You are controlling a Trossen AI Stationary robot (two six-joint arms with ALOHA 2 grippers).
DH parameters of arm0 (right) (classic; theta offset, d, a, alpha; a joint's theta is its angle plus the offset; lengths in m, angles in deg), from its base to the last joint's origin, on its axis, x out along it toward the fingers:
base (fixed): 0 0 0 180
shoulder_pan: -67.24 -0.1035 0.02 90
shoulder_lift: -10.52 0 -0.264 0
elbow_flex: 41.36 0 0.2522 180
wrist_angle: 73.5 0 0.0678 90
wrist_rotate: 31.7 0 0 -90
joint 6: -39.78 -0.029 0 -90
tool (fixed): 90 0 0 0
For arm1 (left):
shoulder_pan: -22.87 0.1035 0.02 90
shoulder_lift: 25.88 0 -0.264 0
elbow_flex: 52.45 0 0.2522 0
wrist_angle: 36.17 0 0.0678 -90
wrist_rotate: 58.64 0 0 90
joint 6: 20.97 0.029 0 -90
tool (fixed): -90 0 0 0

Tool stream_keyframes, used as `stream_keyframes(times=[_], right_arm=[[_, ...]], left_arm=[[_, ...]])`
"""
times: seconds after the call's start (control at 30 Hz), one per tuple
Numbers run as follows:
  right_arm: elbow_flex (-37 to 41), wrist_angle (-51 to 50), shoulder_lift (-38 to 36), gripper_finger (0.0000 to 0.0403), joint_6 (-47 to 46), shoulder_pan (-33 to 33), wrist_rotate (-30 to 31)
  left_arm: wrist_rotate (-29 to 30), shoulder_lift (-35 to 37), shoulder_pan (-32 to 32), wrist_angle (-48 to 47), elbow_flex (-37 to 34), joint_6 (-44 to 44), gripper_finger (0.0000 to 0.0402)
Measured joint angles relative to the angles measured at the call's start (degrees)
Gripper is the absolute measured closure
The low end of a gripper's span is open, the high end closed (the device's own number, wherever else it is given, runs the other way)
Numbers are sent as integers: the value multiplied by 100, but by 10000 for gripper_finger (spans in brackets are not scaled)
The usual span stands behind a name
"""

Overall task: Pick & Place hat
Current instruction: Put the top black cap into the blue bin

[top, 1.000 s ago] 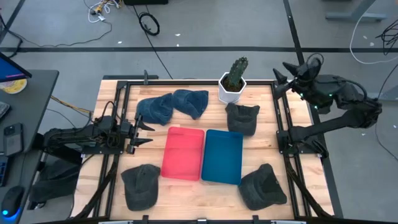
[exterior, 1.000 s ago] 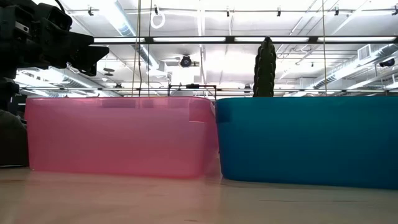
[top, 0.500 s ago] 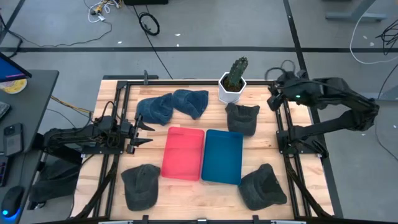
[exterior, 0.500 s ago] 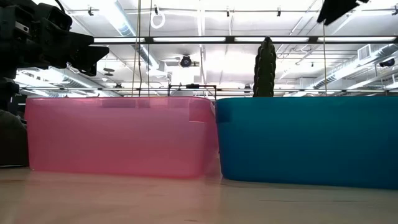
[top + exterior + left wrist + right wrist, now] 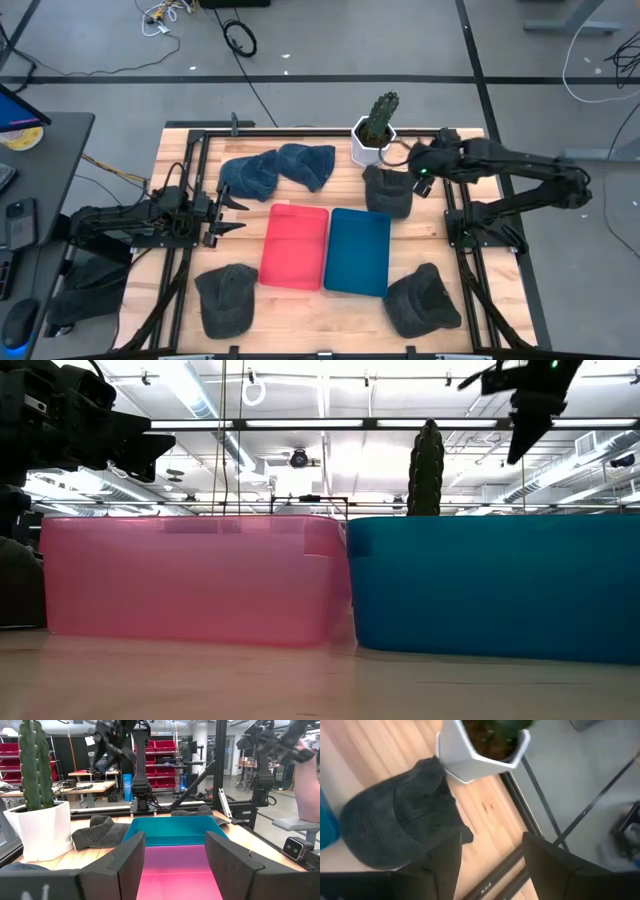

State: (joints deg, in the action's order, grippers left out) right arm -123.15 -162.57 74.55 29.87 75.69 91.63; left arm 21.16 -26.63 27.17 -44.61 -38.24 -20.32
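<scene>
Several caps lie flat on the wooden table: two blue ones (image 5: 250,175) (image 5: 308,163) at the far left, and dark grey ones at the near left (image 5: 225,298), near right (image 5: 422,302) and far right (image 5: 390,190). A pink bin (image 5: 295,245) and a blue bin (image 5: 358,250) stand side by side in the middle. My right gripper (image 5: 415,167) is open and hovers above the far-right grey cap's right edge, beside the cactus pot; its wrist view shows that cap (image 5: 400,830) below the open fingers (image 5: 445,857). My left gripper (image 5: 230,213) is open and empty, left of the pink bin.
A cactus in a white pot (image 5: 375,135) stands at the far edge, just behind the far-right grey cap and close to my right gripper. Black frame rails (image 5: 452,200) run along the table's sides. Bare wood shows between the bins and the caps.
My right gripper has swung in from beyond the table's far right corner toward the table's left, tipping downward, and now stands over the far-right grey cap next to the cactus pot. The caps and bins have stayed put.
</scene>
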Motion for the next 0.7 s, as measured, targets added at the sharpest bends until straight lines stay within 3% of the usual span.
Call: stream_keyframes(times=[0.13,0.37,0.7], right_arm=[[619,916,18,191,169,-2,1],[1216,2090,20,191,1368,9,2],[1221,2141,16,191,578,9,3]], left_arm=[[0,1,-2,0,0,0,190],[0,0,-1,0,-1,0,190],[0,0,-1,0,-1,1,190]])
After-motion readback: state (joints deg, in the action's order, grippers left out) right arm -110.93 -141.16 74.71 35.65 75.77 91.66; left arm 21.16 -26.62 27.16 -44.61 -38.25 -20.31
